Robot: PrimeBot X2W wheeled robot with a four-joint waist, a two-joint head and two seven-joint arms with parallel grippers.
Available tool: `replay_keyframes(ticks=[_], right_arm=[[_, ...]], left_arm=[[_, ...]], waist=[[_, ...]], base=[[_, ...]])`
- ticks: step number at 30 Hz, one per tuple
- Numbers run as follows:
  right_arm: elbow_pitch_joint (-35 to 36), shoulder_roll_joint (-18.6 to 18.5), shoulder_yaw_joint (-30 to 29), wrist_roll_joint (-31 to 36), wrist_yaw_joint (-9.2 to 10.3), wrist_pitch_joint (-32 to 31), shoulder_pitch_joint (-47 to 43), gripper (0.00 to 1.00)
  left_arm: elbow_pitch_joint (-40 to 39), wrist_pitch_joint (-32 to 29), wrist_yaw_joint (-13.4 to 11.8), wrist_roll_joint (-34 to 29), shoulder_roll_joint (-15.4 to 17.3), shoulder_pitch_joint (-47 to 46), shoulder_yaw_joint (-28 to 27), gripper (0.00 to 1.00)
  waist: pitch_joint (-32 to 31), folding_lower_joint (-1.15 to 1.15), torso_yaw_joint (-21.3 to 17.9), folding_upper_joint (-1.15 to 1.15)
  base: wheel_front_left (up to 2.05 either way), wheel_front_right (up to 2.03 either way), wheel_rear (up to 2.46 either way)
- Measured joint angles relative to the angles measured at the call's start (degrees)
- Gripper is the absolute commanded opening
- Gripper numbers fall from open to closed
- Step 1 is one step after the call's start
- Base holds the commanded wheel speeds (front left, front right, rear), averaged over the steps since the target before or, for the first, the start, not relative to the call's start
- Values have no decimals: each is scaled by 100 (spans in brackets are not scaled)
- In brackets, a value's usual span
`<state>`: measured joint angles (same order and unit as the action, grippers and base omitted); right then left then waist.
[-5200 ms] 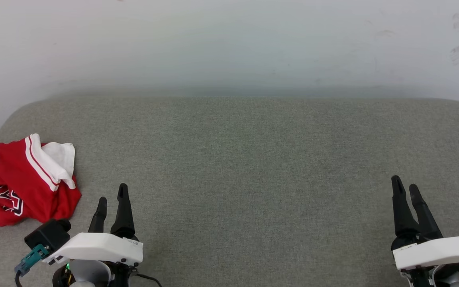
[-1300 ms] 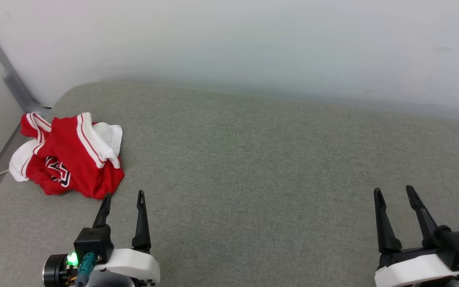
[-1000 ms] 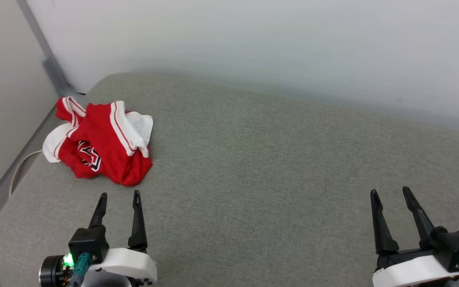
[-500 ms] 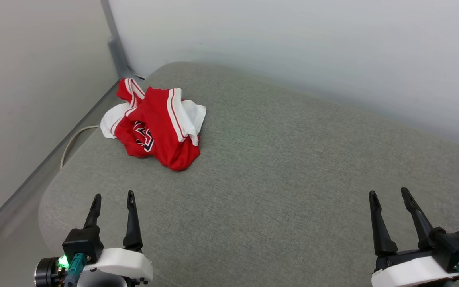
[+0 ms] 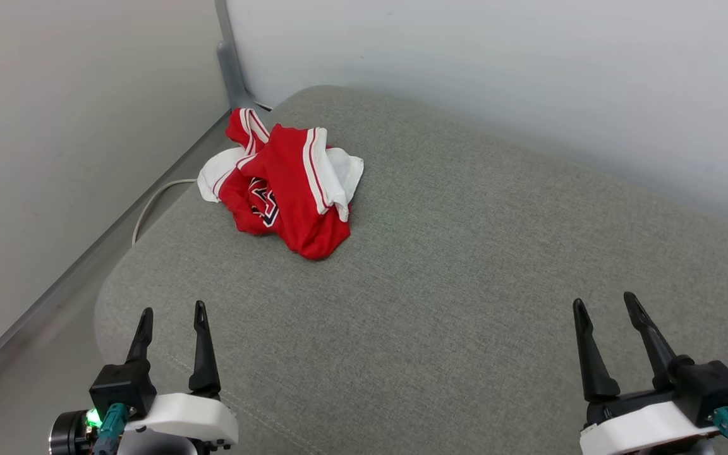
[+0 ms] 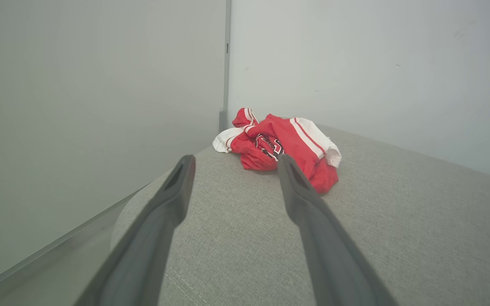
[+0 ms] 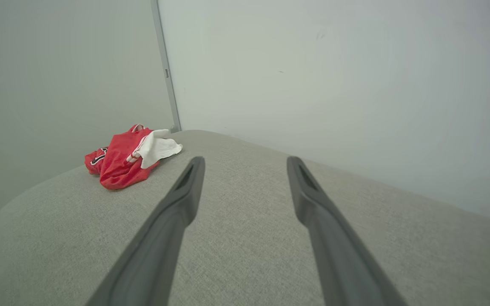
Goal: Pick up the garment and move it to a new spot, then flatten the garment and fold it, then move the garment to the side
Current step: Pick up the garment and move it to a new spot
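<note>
The garment (image 5: 288, 189) is a crumpled red shirt with white sleeves and striped trim, heaped near the far left corner of the grey cushioned surface (image 5: 465, 265). It also lies ahead in the left wrist view, garment (image 6: 287, 144), and far left in the right wrist view, garment (image 7: 130, 159). My left gripper (image 5: 172, 313) is open and empty near the front left edge, well short of the shirt. My right gripper (image 5: 602, 303) is open and empty at the front right, far from it.
White walls (image 5: 497, 63) meet in a corner behind the shirt, with a grey metal post (image 5: 230, 57) there. A pale cable (image 5: 149, 205) runs down the gap at the cushion's left edge. The cushion's rounded left edge (image 5: 108, 297) drops off beside my left gripper.
The camera has swung left, so the shirt now sits nearer the picture's middle and the corner wall has come into sight. Both grippers stay open; the shirt itself has not moved.
</note>
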<state>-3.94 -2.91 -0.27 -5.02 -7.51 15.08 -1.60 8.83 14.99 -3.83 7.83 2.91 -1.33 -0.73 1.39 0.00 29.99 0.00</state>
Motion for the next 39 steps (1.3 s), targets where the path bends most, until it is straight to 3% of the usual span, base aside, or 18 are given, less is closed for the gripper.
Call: replay_keyframes(ticks=[7,14,23,34,39], right_arm=[[-18,0,29,38,0,0,51,100],[77,1,-40,185,-1,0,77,100],[324,1,-157,661,-1,0,432,100],[776,-15,-256,1017,-1,-1,892,100],[1000,-125,-303,1058,0,0,1057,100]], left_arm=[[4,0,-19,43,0,-6,-40,100],[185,0,331,40,40,-649,-366,100],[197,8,670,265,213,-1984,-1101,100],[719,-33,1006,393,1090,-3352,-1371,100],[1274,-604,1089,881,1527,-3972,-1274,100]], waist=[[50,0,7,0],[193,0,-119,0],[835,0,-428,0],[1901,1,-963,0],[2344,2,-1122,0]], base=[[0,0,0],[0,0,0],[0,0,0],[0,0,0],[0,0,0]])
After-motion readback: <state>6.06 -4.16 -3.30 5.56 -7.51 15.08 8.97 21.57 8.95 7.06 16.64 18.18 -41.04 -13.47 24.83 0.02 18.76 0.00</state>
